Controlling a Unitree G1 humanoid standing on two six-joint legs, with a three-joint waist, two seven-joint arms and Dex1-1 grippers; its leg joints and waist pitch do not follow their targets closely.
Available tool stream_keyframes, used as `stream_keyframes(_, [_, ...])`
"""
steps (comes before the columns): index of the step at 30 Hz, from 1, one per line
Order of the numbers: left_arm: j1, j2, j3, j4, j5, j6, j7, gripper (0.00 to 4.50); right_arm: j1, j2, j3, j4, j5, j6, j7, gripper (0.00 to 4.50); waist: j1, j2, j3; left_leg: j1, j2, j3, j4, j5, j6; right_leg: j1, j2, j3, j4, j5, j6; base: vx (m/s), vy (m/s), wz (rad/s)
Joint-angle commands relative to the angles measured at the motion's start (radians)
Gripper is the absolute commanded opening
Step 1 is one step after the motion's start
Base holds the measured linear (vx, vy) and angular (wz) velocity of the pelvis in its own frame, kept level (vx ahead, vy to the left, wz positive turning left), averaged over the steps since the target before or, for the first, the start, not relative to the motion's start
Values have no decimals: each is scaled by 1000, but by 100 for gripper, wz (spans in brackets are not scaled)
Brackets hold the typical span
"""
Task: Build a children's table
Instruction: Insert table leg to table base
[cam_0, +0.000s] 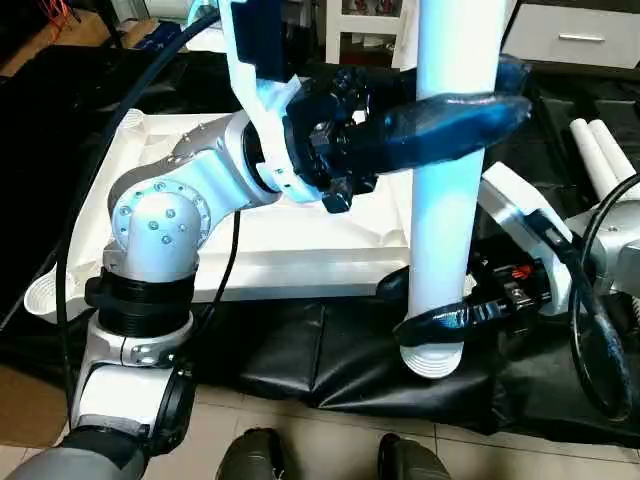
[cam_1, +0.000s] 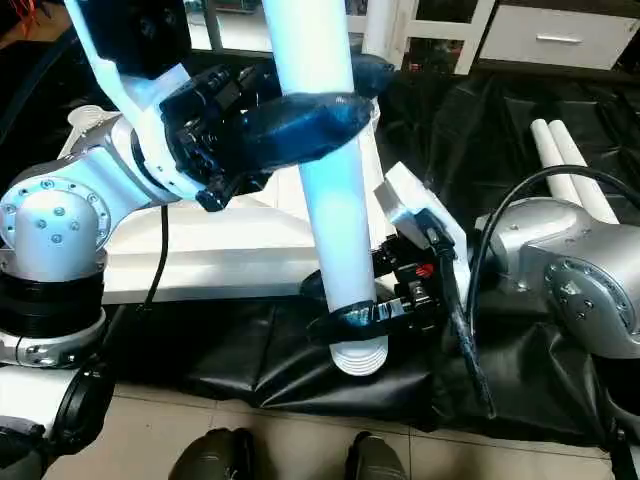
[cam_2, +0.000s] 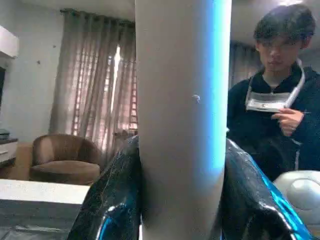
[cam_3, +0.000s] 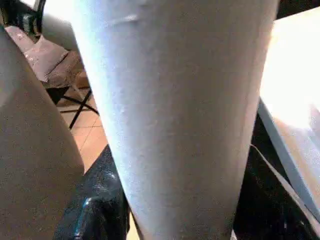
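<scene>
— Black sheeting (cam_0: 300, 360) covers the work table under everything, and the table top (cam_0: 250, 250) lies on it ribs-up. Where is the leg against that top?

— Just off its near right corner. The leg (cam_0: 450, 200) is held upright in the air, ribbed foot end down above the sheeting beside the top's edge, not in a socket.

— And the grip?

— Both on the one tube. The left gripper (cam_0: 455, 120) has its black fingers clamped round the leg high up; the right gripper (cam_0: 440, 320) pinches it just above the ribbed end, a finger on each side of the tube.

— So how to do it well?

— I'd judge the step is carrying that ribbed end to a corner socket. Stay high first, so the end clears the top's raised rim, then keep the tube plumb with the upper grip while the lower one steers.

— Room to move?

— Tight on the top's side: the left forearm (cam_0: 200, 190) lies across the top. On the far side from the top, two spare legs (cam_0: 605, 155) lie on the sheeting, well apart from the held leg. A person's shoes (cam_0: 250, 455) stand on the tiles just off the sheeting's near edge.
</scene>
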Motion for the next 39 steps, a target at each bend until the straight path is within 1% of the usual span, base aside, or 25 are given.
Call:
stream_keyframes(1, [-29,-8,25,0,12,-27,31,228,8,1,4,-11,-13,5,-12,201,-3,-30,-106,32,10,-7,-63,-178,54,61,-19,13,-70,-343,-197,0,0,0])
stream_keyframes(4, [-42,-22,65,27,-28,-22,57,244,12,6,-2,-4,-23,-2,-31,199,-3,-30,-105,30,10,-7,-62,-178,53,61,-18,13,-70,-336,-202,0,0,0])
stream_keyframes(8, [-46,10,72,37,5,-36,46,285,19,21,-16,6,-37,-14,-69,191,-6,-29,-106,29,8,-9,-64,-174,50,62,-18,11,-69,-343,-190,0,0,0])
stream_keyframes(10, [-50,12,103,57,-6,-52,46,285,23,31,-33,17,-46,-24,-100,190,-6,-26,-107,32,9,-8,-64,-176,52,59,-17,12,-71,-337,-194,0,0,0])
stream_keyframes(12, [-40,5,153,47,-50,-57,80,285,29,42,-61,38,-59,-35,-142,190,-4,-26,-108,31,8,-7,-63,-170,48,60,-18,11,-68,-319,-207,0,0,0])
stream_keyframes(14, [-22,9,248,39,-144,-45,161,285,40,76,-135,77,-70,-59,-232,190,-5,-29,-107,28,7,-6,-62,-172,41,60,-18,11,-64,-301,-219,0,0,0])
stream_keyframes(15, [-17,18,277,53,-161,-42,179,285,40,96,-176,89,-58,-67,-265,190,-6,-24,-106,28,5,-6,-62,-174,40,60,-17,10,-63,-301,-220,0,0,0])
stream_keyframes(16, [-16,19,280,55,-164,-42,181,285,40,99,-181,91,-57,-68,-269,190,-7,-26,-107,28,3,-5,-60,-173,42,60,-15,9,-63,-299,-219,0,0,0])
stream_keyframes(17, [3,40,306,84,-145,-51,194,285,30,135,-262,104,-6,-59,-329,190,-6,-23,-106,31,3,-6,-61,-177,49,59,-14,9,-66,-309,-212,0,0,0])
stream_keyframes(18, [23,49,311,107,-99,-71,217,285,27,150,-309,100,23,-60,-363,190,-7,-14,-103,33,3,-6,-63,-186,55,55,-13,7,-69,-319,-206,0,0,0])
stream_keyframes(20, [35,54,313,121,-66,-85,234,285,25,160,-338,95,40,-60,-385,188,-7,-14,-104,35,5,-8,-66,-180,50,55,-12,6,-71,-317,-202,0,0,0])
stream_keyframes(22, [71,59,288,170,76,-151,294,285,39,167,-384,85,40,-72,-431,187,-4,-5,-101,41,8,-6,-68,-196,42,48,-8,7,-76,-311,-195,0,0,0])
stream_keyframes(24, [108,66,238,187,183,-196,313,285,69,168,-403,75,39,-75,-449,187,-6,-10,-101,37,9,-9,-74,-202,35,56,-11,6,-77,-314,-162,0,0,0])
stream_keyframes(26, [135,71,179,187,256,-227,342,285,104,178,-412,52,41,-69,-458,186,-4,-4,-103,38,11,-11,-76,-192,30,56,-13,8,-74,-285,-159,0,0,0])
stream_keyframes(27, [140,68,166,186,271,-239,354,285,115,184,-414,42,43,-66,-463,186,-6,-8,-104,36,10,-10,-76,-184,32,57,-13,8,-73,-261,-166,0,0,0])
stream_keyframes(28, [140,68,166,186,271,-239,354,285,115,184,-414,42,43,-66,-463,186,-4,-7,-106,37,10,-11,-75,-179,33,58,-15,8,-71,-249,-173,0,0,0])
stream_keyframes(29, [141,71,130,208,339,-267,409,285,135,198,-418,30,31,-75,-500,186,-5,-8,-107,34,10,-11,-74,-168,36,59,-15,7,-66,-219,-191,0,0,0])
stream_keyframes(30, [141,71,130,208,339,-267,409,285,135,198,-418,30,31,-75,-500,186,-6,-8,-103,32,9,-11,-75,-179,39,58,-15,7,-71,-235,-187,0,0,0])
stream_keyframes(31, [147,82,97,216,404,-294,423,285,143,209,-424,30,18,-87,-529,186,-7,-9,-102,32,8,-11,-75,-182,37,60,-17,7,-72,-246,-185,0,0,0])
stream_keyframes(34, [215,151,-51,196,630,-376,426,285,200,243,-424,30,-76,-190,-578,186,-9,-11,-98,32,9,-10,-80,-197,25,55,-18,9,-81,-311,-132,0,0,0])
stream_keyframes(35, [232,160,-77,186,666,-389,421,285,219,240,-415,24,-102,-212,-580,186,-10,-17,-97,30,12,-12,-85,-194,21,56,-20,10,-82,-315,-115,0,0,0])
stream_keyframes(36, [227,128,-71,187,678,-379,478,285,263,234,-367,-4,-171,-277,-566,186,-12,-16,-97,33,12,-9,-84,-191,15,54,-19,11,-78,-299,-123,0,0,0])
stream_keyframes(37, [170,55,-20,206,633,-350,566,285,289,260,-327,-40,-200,-306,-576,186,-13,-16,-97,32,13,-7,-83,-194,7,53,-18,12,-78,-290,-130,0,0,0])
stream_keyframes(38, [140,24,4,216,607,-338,598,285,292,277,-317,-52,-200,-307,-586,186,-10,-11,-101,40,11,-5,-78,-198,8,48,-16,12,-77,-260,-160,0,0,0])
stream_keyframes(39, [132,17,8,216,599,-337,599,285,291,279,-313,-53,-202,-308,-588,186,-11,-14,-102,35,10,-6,-77,-186,22,53,-17,11,-74,-233,-185,0,0,0])
